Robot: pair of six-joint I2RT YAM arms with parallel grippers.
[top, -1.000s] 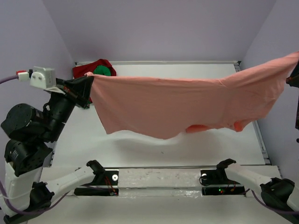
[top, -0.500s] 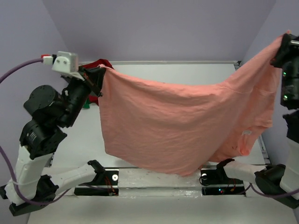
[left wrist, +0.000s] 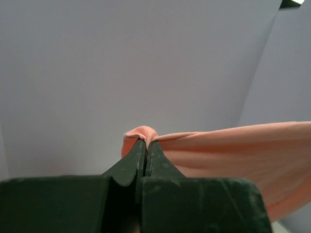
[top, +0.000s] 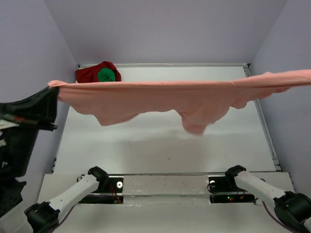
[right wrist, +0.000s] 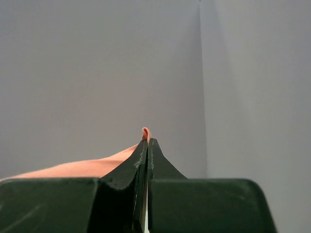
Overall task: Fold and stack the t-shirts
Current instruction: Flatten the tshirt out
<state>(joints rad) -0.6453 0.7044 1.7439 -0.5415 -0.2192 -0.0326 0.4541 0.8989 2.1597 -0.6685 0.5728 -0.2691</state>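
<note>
Above the table (top: 160, 150), the left pincer (left wrist: 146, 143) and right pincer (right wrist: 146, 141) each clench the salmon-pink t-shirt (top: 160, 97).

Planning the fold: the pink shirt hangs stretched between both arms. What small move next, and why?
Probably lower both ends together toward the table, jaws shut: the pink shirt is pinched at each end, stretched in the air, its middle sagging.

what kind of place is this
Probably a robot lab test cell, not a home: a bare white table boxed in by plain lavender walls, with robot arms bolted at its near edge holding a salmon-pink t-shirt stretched in the air.
</note>
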